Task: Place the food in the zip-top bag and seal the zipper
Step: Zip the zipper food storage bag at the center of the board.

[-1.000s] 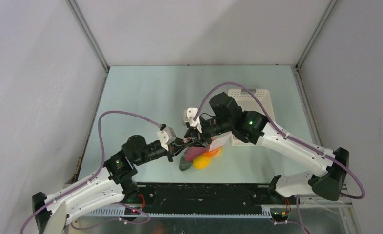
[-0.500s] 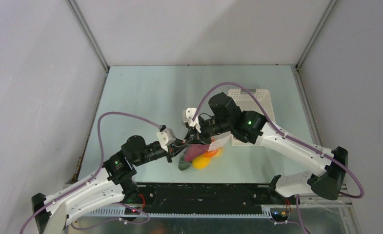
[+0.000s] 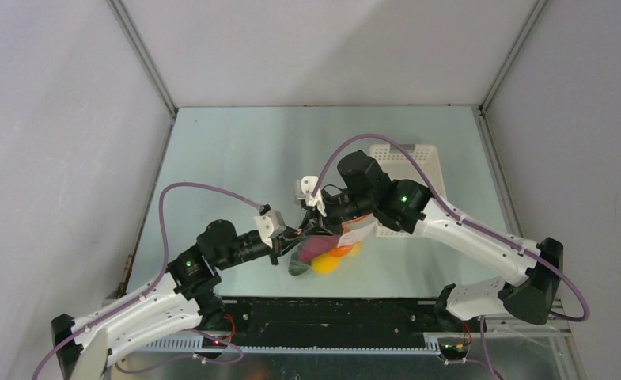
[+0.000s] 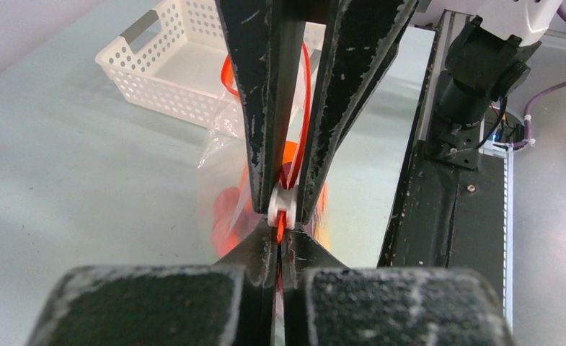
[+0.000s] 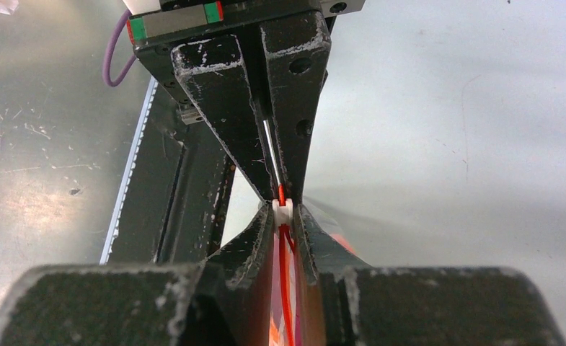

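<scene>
Left wrist cam shows it best. The left gripper is clamped tight on the thin orange-red zipper strip, its black fingers pressed together with the strip pinched right at the tips. Nose to nose with it, the right gripper comes in from the opposite side. It's squeezed onto a small white slider clip that sits on the same strip, just past the left fingertips.

The clear floppy plastic zip-top bag is below both grippers, mouth edge up, and part of the strip bows out in a loop beside the right fingers. Inside the bag, under the grippers, there's colourful toy food: yellow, orange and purplish pieces.

A white slotted plastic basket sits on the pale table beyond the right gripper, apart from the bag.
</scene>
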### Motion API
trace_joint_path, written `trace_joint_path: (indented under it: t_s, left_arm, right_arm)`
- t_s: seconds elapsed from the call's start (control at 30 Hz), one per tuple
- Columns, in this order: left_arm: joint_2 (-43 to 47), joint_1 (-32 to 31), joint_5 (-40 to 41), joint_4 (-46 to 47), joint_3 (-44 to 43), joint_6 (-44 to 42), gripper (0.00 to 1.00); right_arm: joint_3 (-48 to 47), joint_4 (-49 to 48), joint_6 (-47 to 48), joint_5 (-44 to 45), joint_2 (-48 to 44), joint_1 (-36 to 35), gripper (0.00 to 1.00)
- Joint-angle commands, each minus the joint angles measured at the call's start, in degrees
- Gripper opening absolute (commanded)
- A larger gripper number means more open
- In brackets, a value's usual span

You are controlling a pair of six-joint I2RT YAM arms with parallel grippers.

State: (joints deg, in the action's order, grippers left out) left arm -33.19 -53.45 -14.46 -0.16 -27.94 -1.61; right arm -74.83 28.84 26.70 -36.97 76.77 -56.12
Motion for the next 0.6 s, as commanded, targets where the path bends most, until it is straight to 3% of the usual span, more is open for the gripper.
trace_joint_path:
  t_s: [0.0, 0.27, 0.57]
  left_arm:
    - [0.86, 0.19, -3.04, 3.57, -1.72, -1.67, 0.00]
    - [1.79, 0.17, -3.88, 4.04, -1.17, -2.01, 0.00]
    - [2.69, 0.17, -1.78, 4.35, -0.76, -1.87, 0.00]
  right_arm:
    - [-2.12, -1.14, -0.23, -1.81, 1.23, -1.16, 0.19]
    - [-2.92, -1.14, -0.99, -1.45, 2.80, -1.26, 0.27]
    - [-4.14, 1.69, -0.20, -1.30, 3.15, -1.50, 0.00]
